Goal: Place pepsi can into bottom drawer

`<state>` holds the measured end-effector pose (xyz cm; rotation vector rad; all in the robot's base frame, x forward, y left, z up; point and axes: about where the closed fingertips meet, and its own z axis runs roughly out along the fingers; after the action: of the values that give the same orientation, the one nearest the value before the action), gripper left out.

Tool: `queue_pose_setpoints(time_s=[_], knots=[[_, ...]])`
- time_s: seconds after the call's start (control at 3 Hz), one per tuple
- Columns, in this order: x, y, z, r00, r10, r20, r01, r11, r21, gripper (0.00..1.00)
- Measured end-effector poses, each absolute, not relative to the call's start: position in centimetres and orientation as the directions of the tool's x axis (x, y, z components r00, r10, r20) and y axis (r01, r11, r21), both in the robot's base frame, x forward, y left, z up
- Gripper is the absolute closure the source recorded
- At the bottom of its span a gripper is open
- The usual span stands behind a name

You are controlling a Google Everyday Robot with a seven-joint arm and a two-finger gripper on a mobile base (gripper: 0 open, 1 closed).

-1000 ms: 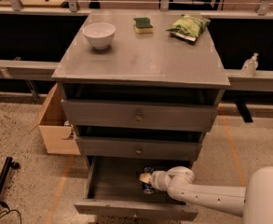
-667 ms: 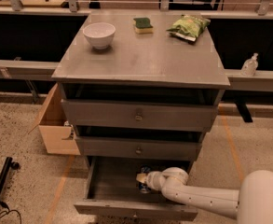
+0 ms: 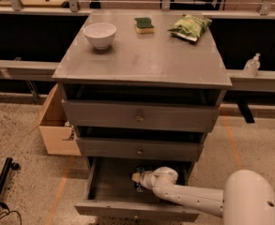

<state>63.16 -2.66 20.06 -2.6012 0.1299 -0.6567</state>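
Observation:
The bottom drawer (image 3: 113, 209) of the grey cabinet is pulled open. My white arm reaches into it from the lower right. The gripper (image 3: 137, 177) is inside the drawer at its middle, just under the middle drawer's front. A small patch of the blue pepsi can (image 3: 139, 186) shows in the gripper, low in the drawer; most of it is hidden by the wrist and fingers.
On the cabinet top (image 3: 141, 62) stand a white bowl (image 3: 100, 34), a green sponge (image 3: 144, 25) and a green chip bag (image 3: 190, 26). The upper two drawers are slightly ajar. A cardboard box (image 3: 57, 125) stands left of the cabinet. A clear bottle (image 3: 252, 65) stands at right.
The gripper with the can has moved a little to the left and deeper into the bottom drawer.

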Motion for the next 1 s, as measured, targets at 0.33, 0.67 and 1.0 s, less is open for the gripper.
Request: queue_pose_setpoints(time_s=[0.33,0.67,1.0], knots=[[63.8,-1.5,18.8,0.886,-0.149,0.44,0.041,-0.919,-0.393,0.61],[63.9,-0.5,17.4,0.89,-0.097,0.446,0.066,-0.939,-0.337,0.38],[63.8,0.3,16.0,0.896,-0.063,0.44,0.076,-0.954,-0.291,0.15]])
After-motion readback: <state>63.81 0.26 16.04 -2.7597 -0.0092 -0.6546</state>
